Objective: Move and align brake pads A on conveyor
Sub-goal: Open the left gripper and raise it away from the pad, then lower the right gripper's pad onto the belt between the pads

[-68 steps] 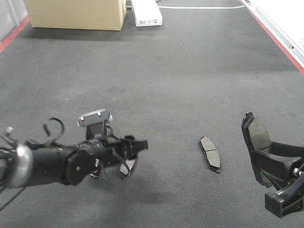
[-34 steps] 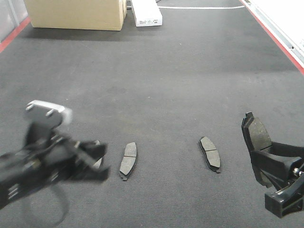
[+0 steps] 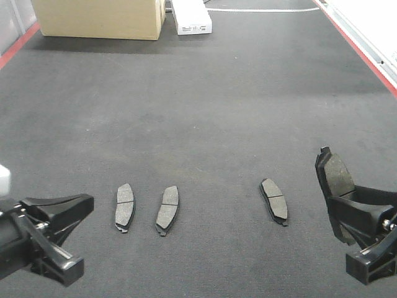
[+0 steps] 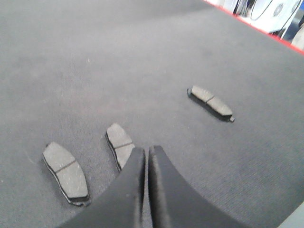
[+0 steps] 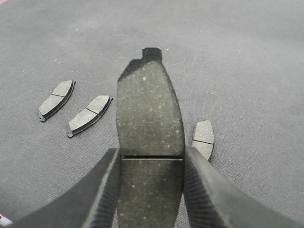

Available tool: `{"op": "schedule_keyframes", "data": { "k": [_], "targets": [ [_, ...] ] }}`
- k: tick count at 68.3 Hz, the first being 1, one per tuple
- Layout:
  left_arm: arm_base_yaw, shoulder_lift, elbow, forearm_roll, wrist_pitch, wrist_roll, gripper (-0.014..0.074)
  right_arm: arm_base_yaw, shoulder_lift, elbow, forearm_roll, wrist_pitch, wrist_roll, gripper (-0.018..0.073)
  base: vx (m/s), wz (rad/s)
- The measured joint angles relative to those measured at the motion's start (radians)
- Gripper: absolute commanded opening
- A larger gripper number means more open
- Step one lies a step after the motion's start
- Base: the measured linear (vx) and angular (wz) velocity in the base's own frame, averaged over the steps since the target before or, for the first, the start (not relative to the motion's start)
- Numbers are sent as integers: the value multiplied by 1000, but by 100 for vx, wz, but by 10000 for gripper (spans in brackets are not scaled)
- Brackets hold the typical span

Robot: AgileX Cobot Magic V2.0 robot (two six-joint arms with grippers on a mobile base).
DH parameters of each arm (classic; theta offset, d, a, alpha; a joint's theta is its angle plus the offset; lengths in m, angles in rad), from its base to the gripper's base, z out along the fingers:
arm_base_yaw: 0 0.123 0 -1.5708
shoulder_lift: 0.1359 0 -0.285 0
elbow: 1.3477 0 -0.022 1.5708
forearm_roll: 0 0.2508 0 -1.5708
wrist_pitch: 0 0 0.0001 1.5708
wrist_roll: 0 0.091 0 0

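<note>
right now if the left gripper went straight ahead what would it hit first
Probably none of the pads: the shut left gripper points up the belt with its tips well above them. At that height it would likely pass over.

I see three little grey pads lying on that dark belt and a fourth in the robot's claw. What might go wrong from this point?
Two risks stand out. The right gripper pinches the fourth dark grey curved brake pad by its lower half only, so it might twist or slip on release and land crooked. Also, on the dark felt-like conveyor belt, the left pad and middle pad lie close together while the right pad lies apart and angled differently, so the row may end up uneven.
</note>
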Motion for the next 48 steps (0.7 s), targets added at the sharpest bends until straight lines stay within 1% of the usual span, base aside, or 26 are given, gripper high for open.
{"op": "schedule_keyframes", "data": {
  "k": [25, 35, 42, 48],
  "targets": [
    [0, -6, 0, 3, 9, 0, -6, 0, 0, 0, 0, -13, 3, -8, 0, 0],
    [0, -6, 0, 4, 9, 0, -6, 0, 4, 0, 12, -29, 21, 10, 0, 0],
    [0, -6, 0, 4, 9, 0, -6, 0, 53, 0, 41, -41, 51, 41, 0, 0],
    [0, -6, 0, 4, 9, 0, -6, 0, 147, 0, 66, -76, 59, 62, 0, 0]
  ]
}}
